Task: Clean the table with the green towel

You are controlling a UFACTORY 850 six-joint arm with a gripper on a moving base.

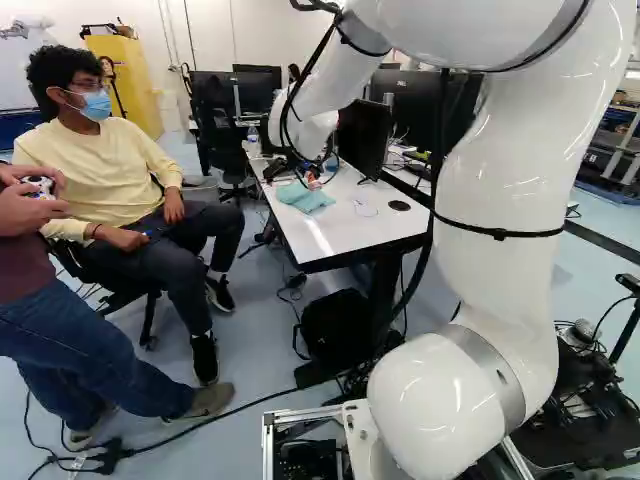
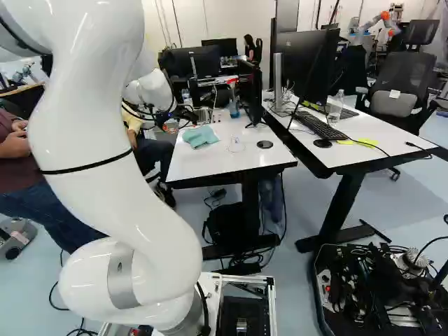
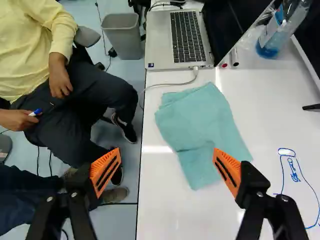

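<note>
In the right base view my gripper (image 2: 170, 126) hangs by the near-left edge of the white table (image 2: 210, 164), left of the green towel (image 2: 200, 136). The wrist view shows the gripper (image 3: 166, 162) wide open, nothing between its orange pads. Ahead of it the towel (image 3: 202, 125) lies flat, partly folded, its near corner reaching beside one fingertip. The fingers straddle the table's side edge, one over the floor side, the other over the towel's side. Blue marker drawing (image 3: 294, 172) marks the tabletop to the right of the towel.
An open laptop (image 3: 175, 42), two markers (image 3: 230, 59) and a spray bottle (image 3: 280, 32) stand or lie past the towel. Close beside the table sits a person (image 3: 45, 60). A monitor (image 1: 362, 135) stands on the table; a second desk (image 2: 364, 136) adjoins it.
</note>
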